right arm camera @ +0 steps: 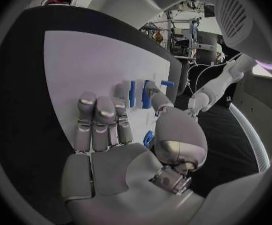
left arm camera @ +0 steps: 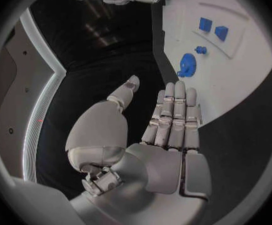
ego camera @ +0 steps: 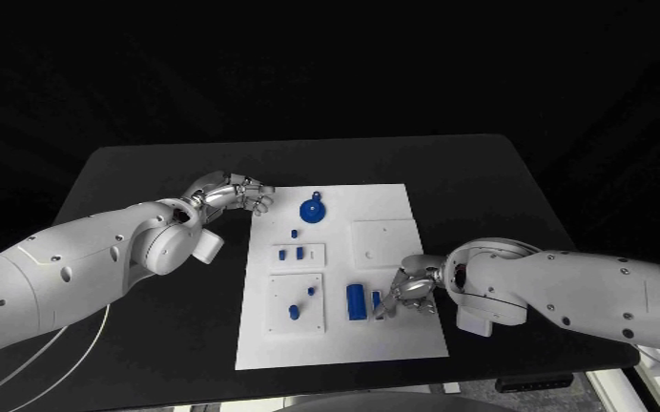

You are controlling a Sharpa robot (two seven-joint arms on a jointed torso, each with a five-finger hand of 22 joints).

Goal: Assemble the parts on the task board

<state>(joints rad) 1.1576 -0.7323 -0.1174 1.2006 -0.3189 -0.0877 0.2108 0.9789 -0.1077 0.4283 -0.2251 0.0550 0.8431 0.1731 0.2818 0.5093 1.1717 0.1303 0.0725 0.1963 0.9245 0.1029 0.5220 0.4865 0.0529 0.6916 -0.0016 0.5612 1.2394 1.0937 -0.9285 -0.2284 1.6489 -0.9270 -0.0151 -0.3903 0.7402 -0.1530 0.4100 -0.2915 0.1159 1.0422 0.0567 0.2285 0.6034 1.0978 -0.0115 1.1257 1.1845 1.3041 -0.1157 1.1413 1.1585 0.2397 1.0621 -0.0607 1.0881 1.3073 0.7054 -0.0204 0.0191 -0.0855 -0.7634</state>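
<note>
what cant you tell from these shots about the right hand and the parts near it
- Head view: whether the right hand pinches the small blue part; its fingers cover the contact.
- Right wrist view: the blue piece by the palm is mostly hidden by the thumb.
- Head view: some parts on the task board are too small to identify.

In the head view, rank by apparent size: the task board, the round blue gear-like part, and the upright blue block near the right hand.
1. task board
2. round blue part
3. blue block; nearly matches the round part in size, so ranks 2 and 3 are unsure.
</note>
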